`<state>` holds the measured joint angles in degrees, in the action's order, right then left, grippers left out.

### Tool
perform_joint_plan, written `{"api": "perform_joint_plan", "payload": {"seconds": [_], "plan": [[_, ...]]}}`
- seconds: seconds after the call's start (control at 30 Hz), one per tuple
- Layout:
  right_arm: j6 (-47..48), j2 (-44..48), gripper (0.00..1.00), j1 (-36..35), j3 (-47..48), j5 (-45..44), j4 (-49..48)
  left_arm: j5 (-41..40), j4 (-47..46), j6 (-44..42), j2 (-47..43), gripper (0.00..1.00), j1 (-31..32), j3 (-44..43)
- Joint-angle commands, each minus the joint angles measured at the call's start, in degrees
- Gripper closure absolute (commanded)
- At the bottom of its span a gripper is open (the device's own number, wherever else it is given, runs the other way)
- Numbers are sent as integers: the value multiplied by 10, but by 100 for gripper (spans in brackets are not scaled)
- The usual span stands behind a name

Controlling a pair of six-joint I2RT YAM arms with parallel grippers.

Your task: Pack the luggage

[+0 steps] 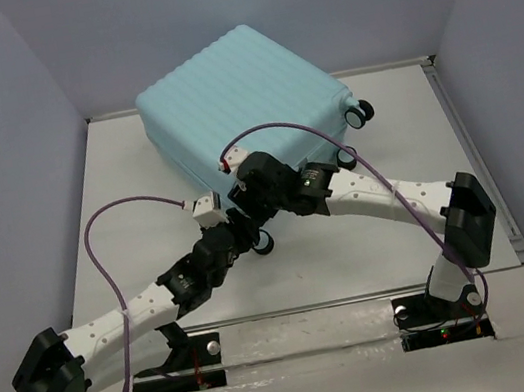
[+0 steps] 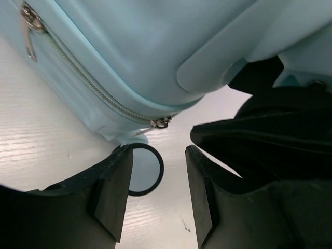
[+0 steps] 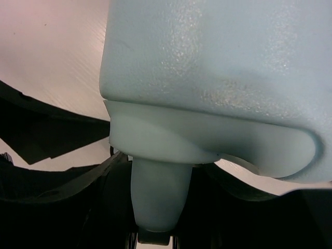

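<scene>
The left gripper reaches in from the near left corner of the table to the near corner of the luggage. Its jaws stand apart and hold nothing. A caster wheel sits just beyond the gap, close to the left finger. The closed zipper runs along the shell above it.

The luggage lies shut at the middle of the far edge, turned askew, with another wheel pointing toward the right edge.

The right gripper comes from the near right corner to the same corner of the case. Its dark fingers sit close on either side of a pale caster stem. I cannot tell whether they press it.
</scene>
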<state>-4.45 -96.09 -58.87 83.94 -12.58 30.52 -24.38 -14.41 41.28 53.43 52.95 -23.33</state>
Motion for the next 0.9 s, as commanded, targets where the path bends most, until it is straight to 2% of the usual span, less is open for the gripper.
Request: {"api": "perform_joint_plan", "payload": {"seconds": [0.0, 0.13, 0.27, 0.47, 0.53, 0.6, 0.73, 0.8, 0.87], "plan": [[65, 24, 93, -25, 89, 114, -85, -117, -66, -15, -5, 44, 10, -7], [66, 27, 93, -36, 98, 142, -86, -159, -84, -20, 30, 45, 41, -22], [68, 28, 93, -48, 95, 157, -90, -243, -95, -16, 90, 48, 78, -57], [69, 41, 93, -77, 82, 171, -92, -309, -130, -8, 130, 48, 90, -83], [66, 49, 93, -83, 72, 170, -92, -355, -106, 2, 135, 53, 90, -93], [61, 57, 93, -88, 50, 176, -100, -377, -112, 7, 128, 53, 89, -95], [57, 68, 93, -88, 20, 165, -120, -328, -205, -40, 121, 44, 95, -87], [59, 74, 93, -88, 12, 149, -124, -315, -214, -54, 132, 44, 104, -94], [59, 81, 93, -88, 8, 143, -134, -318, -222, -59, 137, 38, 112, -95]]}}
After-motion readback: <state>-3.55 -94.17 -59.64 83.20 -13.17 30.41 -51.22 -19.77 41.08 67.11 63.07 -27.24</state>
